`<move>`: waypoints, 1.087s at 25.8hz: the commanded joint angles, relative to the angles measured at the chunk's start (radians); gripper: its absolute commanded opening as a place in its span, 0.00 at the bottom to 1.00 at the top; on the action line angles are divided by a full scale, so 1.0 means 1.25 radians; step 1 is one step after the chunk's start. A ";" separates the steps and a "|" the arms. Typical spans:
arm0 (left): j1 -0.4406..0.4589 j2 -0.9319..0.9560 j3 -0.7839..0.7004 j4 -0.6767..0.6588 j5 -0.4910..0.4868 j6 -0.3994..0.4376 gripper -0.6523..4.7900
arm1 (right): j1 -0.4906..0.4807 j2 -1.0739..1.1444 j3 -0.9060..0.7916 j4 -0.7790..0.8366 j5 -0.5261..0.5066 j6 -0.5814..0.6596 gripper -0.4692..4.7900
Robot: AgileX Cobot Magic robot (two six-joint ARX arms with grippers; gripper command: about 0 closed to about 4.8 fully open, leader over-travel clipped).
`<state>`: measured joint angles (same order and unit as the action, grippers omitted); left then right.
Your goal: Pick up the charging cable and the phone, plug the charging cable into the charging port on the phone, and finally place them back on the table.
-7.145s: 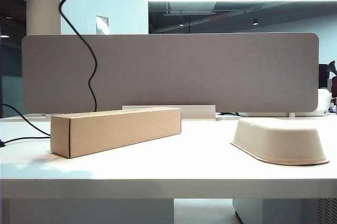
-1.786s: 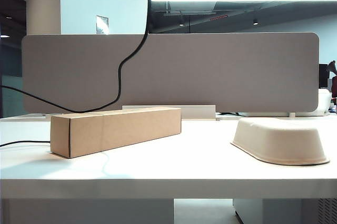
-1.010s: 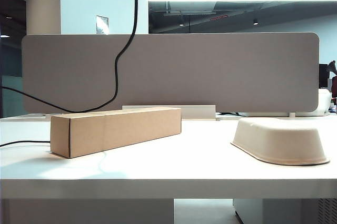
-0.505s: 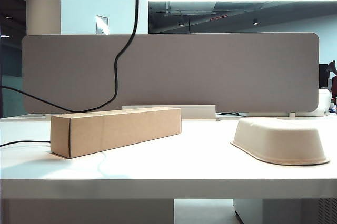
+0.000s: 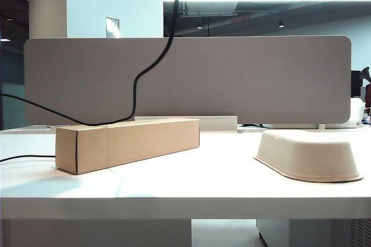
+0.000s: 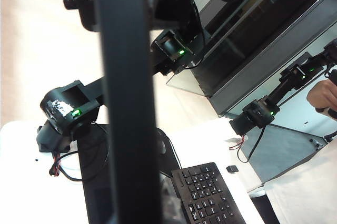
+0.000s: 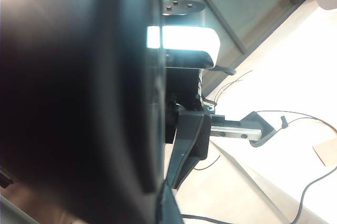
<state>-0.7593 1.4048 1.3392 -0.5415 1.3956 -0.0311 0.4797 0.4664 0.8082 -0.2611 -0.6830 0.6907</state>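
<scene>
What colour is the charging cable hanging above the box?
Black charging cable; clearest in the exterior view.

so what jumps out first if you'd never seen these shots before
The black charging cable drops from above the exterior view's top edge, hangs in front of the grey partition and passes behind the cardboard box at the table's left. A beige pulp bowl lies upside down at the right. Neither the left nor the right gripper appears there, and dark blurred shapes block part of both wrist views.

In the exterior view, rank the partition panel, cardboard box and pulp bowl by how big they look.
1. Partition panel, clearly largest, though farthest back.
2. Cardboard box.
3. Pulp bowl.
Box and bowl look close in size; the box is longer, the bowl seems bulkier, and the angle leaves their order unsure.
</scene>
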 commanded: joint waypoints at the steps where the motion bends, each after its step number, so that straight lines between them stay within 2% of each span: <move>1: -0.003 -0.003 0.009 0.052 0.007 -0.008 0.11 | 0.004 0.008 -0.002 -0.021 -0.027 -0.009 0.07; 2: -0.001 -0.003 0.009 0.049 0.006 -0.009 0.14 | 0.004 0.008 -0.002 -0.021 -0.025 -0.009 0.07; 5: 0.006 -0.003 0.009 0.043 -0.005 -0.009 0.36 | 0.004 0.009 -0.002 -0.020 -0.023 -0.009 0.07; 10: 0.034 -0.003 0.009 0.046 -0.005 -0.009 0.38 | 0.004 0.009 -0.002 -0.014 -0.009 -0.009 0.07; 13: 0.075 -0.005 0.009 0.045 -0.003 -0.009 0.52 | 0.004 0.013 -0.002 -0.015 -0.006 -0.009 0.07; 15: 0.121 -0.005 0.009 0.045 0.017 -0.027 0.52 | 0.003 0.013 -0.002 -0.015 0.001 -0.016 0.07; 17: 0.181 -0.006 0.010 0.046 0.062 -0.048 0.52 | 0.003 0.013 -0.002 -0.015 0.025 -0.034 0.07; 19: 0.252 -0.010 0.012 0.045 0.067 -0.047 0.49 | 0.003 0.015 -0.002 -0.025 0.076 -0.082 0.07; 21: 0.321 -0.020 0.012 0.046 0.066 -0.047 0.23 | 0.002 0.026 -0.002 -0.040 0.139 -0.138 0.07; 22: 0.354 -0.028 0.012 0.046 0.066 -0.047 0.14 | 0.002 0.036 -0.002 -0.043 0.165 -0.164 0.07; 25: 0.455 -0.073 0.012 0.044 0.056 -0.047 0.11 | 0.002 0.081 -0.002 -0.038 0.223 -0.229 0.07; 28: 0.503 -0.121 0.012 0.008 -0.044 -0.036 0.11 | -0.005 0.109 -0.002 -0.027 0.284 -0.294 0.07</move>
<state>-0.1402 1.2705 1.3502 -0.5045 1.3914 -0.0895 0.4782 0.6060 0.7952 -0.3504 -0.3603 0.3637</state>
